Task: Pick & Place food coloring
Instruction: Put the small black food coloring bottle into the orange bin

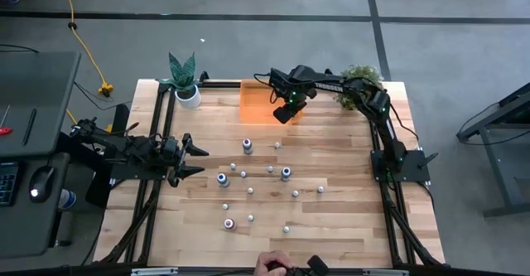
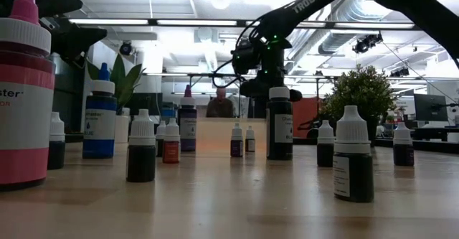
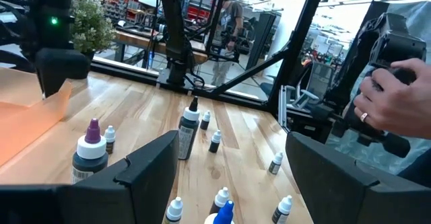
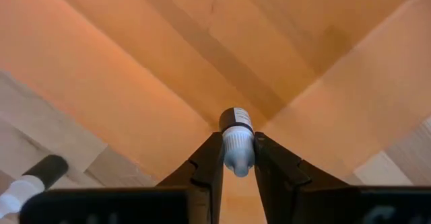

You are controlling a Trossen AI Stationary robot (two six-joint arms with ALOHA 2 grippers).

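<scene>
While the right gripper [image 4: 238,158] hangs over the orange bin [image 1: 258,102] at the table's [image 1: 331,226] far edge, its jaws are closed to a narrow gap on one small dropper bottle [image 4: 236,140], pinched at the white cap, dark body pointing away from the fingers toward the bin floor.

Item, bin: translucent orange walls and floor beneath the jaws; one more small bottle [image 4: 30,179], white cap and dark body, stands upright on the wood outside the bin, off to one side of the fingers, apart from them.

Item, left gripper [image 1: 192,160]: near the table's left edge, jaws spread wide, nothing between them, touching nothing.

Item, food coloring [image 1: 248,181]: many bottles stand upright on the wood ahead of the left jaws, well apart from the right jaws; mostly small white-capped droppers, with a few larger ones, among them a blue one [image 2: 99,120] and a big pink-capped one [image 2: 21,88].

Item, person's hand [image 3: 397,103]: beyond the table, on a dark device.
</scene>
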